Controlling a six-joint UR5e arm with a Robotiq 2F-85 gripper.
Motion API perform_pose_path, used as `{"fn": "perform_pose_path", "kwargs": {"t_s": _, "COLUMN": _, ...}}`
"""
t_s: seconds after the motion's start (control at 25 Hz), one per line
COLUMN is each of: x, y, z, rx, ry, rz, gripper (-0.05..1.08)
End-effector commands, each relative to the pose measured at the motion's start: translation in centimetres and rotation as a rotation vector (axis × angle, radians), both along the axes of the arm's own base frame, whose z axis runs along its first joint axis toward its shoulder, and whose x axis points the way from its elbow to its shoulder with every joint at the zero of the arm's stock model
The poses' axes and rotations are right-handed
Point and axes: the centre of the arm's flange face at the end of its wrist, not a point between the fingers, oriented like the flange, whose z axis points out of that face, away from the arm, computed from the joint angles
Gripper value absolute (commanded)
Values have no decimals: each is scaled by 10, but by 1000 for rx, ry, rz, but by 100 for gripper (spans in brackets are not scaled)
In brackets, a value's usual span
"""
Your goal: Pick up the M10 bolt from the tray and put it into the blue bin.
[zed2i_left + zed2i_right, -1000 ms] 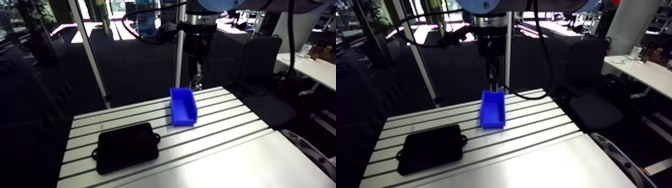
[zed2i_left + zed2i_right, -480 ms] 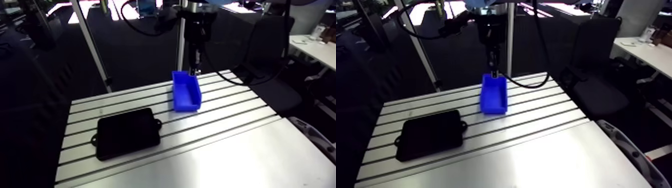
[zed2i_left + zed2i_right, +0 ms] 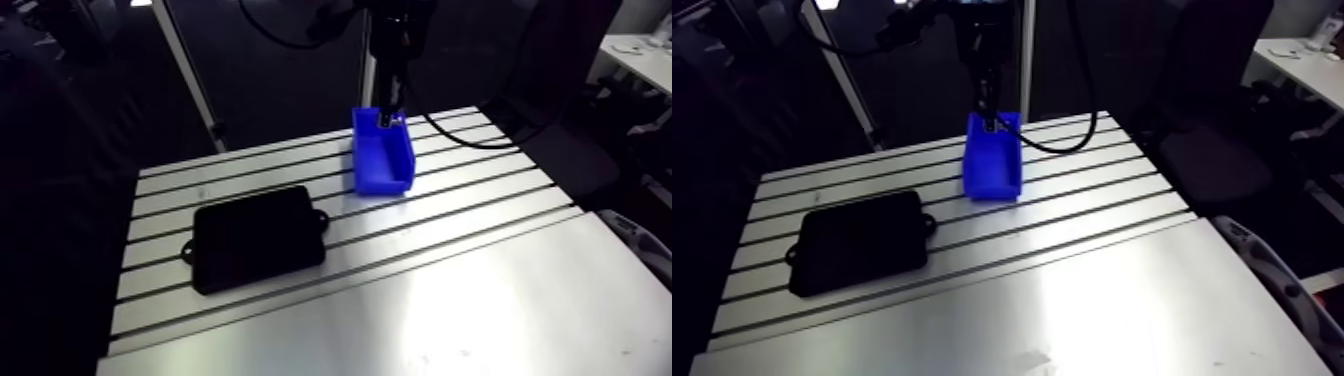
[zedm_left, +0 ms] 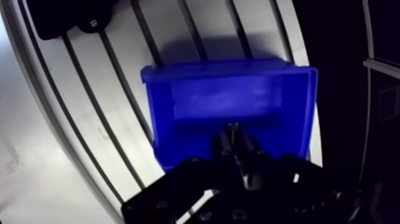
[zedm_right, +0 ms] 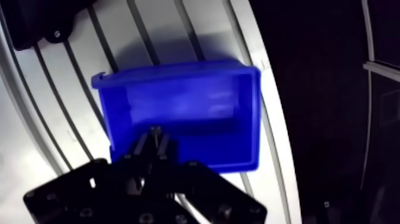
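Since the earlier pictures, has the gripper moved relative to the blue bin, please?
Yes. The gripper has come down: earlier above the far rim of the blue bin, now lower, but still above the bin.

Slotted aluminium table (image 3: pixel 450 300) — black tray (image 3: pixel 258 238), blue bin (image 3: pixel 385 168) apart.

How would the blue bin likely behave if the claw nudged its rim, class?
The blue bin looks like thin, hollow plastic, so it is probably light and stiff. Apparently loose on the smooth slotted table, it would likely slide. A push high on its wall might tip it.
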Motion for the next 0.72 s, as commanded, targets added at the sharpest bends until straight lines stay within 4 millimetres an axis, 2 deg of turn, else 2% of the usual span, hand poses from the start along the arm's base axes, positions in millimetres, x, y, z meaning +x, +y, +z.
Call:
{"fn": "perform_pose_path", "kwargs": {"t_s": 0.04, "x": -12, "y": -11, "z": -14, "rx": 4, "ry": -2, "rz": -1, "gripper": 103}}
{"fn": "perform_pose_path", "kwargs": {"t_s": 0.16, "x": -15, "y": -15, "z": -18, "rx": 5, "ry": -5, "rz": 5, "gripper": 103}}
{"fn": "perform_pose_path", "kwargs": {"t_s": 0.72, "x": -15, "y": -9, "z": -38, "rx": 49, "ry": -52, "rz": 7, "gripper": 102}}
